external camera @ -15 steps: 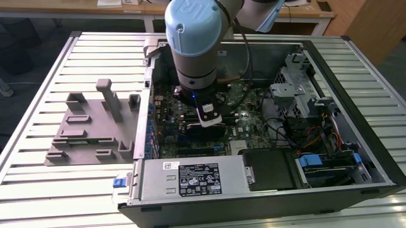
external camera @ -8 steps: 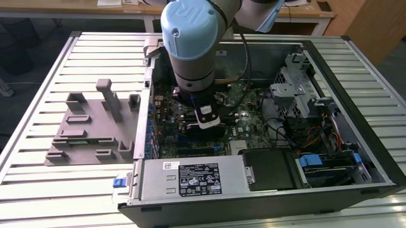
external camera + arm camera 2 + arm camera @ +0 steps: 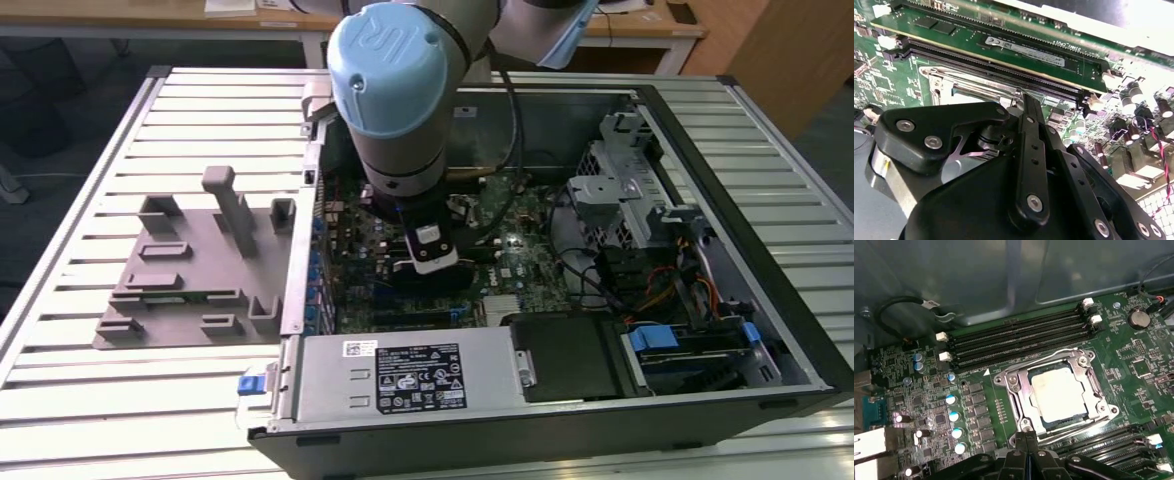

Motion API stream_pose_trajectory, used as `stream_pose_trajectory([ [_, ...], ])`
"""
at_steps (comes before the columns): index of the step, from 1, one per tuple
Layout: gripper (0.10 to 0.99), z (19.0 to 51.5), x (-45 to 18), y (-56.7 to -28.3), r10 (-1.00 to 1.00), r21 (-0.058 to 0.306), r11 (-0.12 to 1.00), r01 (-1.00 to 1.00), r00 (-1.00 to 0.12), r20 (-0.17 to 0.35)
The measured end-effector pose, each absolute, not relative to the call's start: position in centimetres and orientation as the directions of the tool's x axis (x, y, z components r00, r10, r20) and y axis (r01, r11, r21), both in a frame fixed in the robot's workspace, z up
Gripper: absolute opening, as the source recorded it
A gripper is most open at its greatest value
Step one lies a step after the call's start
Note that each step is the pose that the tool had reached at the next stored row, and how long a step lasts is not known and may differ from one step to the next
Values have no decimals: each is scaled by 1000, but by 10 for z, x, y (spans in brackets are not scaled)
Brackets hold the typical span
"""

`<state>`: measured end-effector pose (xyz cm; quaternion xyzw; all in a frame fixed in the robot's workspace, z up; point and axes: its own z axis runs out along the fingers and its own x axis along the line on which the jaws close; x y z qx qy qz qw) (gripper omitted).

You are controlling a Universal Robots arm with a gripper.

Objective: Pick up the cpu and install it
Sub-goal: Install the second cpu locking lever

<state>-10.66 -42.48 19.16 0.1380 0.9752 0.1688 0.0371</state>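
Black end effector (image 3: 1026, 460) fingers pressed together, holding nothing, above cpu (image 3: 1058, 393) seated in socket (image 3: 1014, 385)

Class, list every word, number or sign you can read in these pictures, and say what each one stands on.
White label on the grey metal power supply box: print too small to read.
White sticker on the green memory module: blurred, unreadable.
Small white tag on the black cable: unreadable.
Silver-topped cpu: no readable marking.
White print on the green motherboard: "CPU" can be read.

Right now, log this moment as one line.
cpu: silver-grey square chip seated in metal socket frame | gripper: beside socket, fingers shut, empty
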Motion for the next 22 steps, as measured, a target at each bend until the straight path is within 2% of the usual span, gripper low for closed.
stream_pose_trajectory([
  [22,106,191,-111,-425,282,363,899,247,-958,-47],
])
